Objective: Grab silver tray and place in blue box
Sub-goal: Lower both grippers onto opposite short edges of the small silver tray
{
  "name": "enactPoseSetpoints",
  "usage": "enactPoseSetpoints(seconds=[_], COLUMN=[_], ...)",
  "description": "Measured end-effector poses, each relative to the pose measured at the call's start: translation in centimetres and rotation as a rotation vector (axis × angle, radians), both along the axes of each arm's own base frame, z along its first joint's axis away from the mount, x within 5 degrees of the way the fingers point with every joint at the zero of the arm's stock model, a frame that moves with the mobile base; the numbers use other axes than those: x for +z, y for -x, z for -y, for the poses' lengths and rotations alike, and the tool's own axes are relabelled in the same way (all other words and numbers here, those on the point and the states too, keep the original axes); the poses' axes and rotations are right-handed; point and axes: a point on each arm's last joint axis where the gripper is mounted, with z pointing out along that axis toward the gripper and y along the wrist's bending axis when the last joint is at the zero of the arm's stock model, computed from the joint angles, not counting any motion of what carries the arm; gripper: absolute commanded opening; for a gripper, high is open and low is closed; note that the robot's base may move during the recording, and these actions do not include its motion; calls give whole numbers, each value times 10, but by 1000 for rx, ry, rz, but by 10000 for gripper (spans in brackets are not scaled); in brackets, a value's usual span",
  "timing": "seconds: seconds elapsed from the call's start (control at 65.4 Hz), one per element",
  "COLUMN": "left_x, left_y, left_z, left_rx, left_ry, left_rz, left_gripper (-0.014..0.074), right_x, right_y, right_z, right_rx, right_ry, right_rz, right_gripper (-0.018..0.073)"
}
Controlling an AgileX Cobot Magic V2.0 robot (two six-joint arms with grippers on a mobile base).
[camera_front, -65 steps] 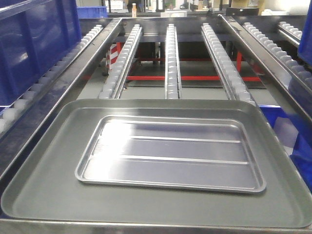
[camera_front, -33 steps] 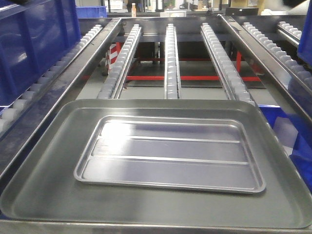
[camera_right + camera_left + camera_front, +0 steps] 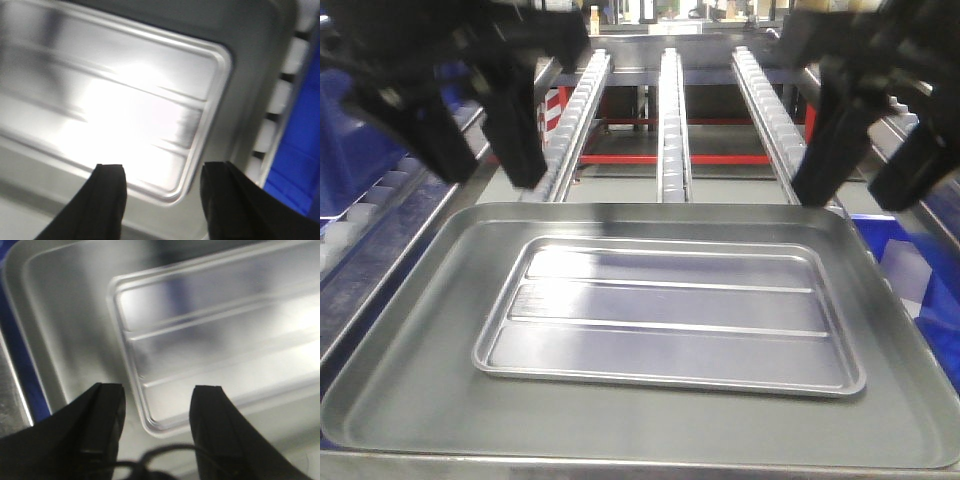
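Note:
The silver tray point(image 3: 670, 320) is shiny, with two raised ridges, and lies flat inside a larger dull grey tray point(image 3: 410, 380). My left gripper point(image 3: 490, 178) hangs open above the grey tray's far left corner. Above the far right corner my right gripper point(image 3: 848, 198) is also open. In the left wrist view the left gripper point(image 3: 157, 388) straddles a corner of the silver tray point(image 3: 215, 340) from above, apart from it. The right gripper point(image 3: 164, 166) likewise hovers over a corner of the silver tray point(image 3: 110, 100). The blue box point(image 3: 345, 150) stands at the far left, partly hidden by the left arm.
Roller conveyor rails point(image 3: 670, 120) run away behind the trays, with a red frame point(image 3: 720, 158) beneath them. Another blue crate point(image 3: 920, 270) sits low on the right, also seen in the right wrist view point(image 3: 295, 170). Steel side rails flank the grey tray.
Both arms have come down into the front view, which showed none before. Their open grippers now hang over the trays' far corners. The trays lie where they were.

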Motion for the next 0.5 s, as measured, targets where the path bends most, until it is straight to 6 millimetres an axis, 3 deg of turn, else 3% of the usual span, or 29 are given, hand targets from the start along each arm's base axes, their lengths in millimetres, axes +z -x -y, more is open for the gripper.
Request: enactPoseSetpoints(seconds=[0.229,0.505], left_x=[-23,-41], left_y=[-15,-29], left_z=[10,6], left_rx=[80,165], left_ry=[-39,-63], left_rz=[-48,-84], left_gripper=[227,227], right_x=[-25,-44], right_y=[-20,-31], right_z=[-3,-9], right_rx=[-99,-110], right_ry=[47,51], right_rz=[-77,-96], right_gripper=[443,438])
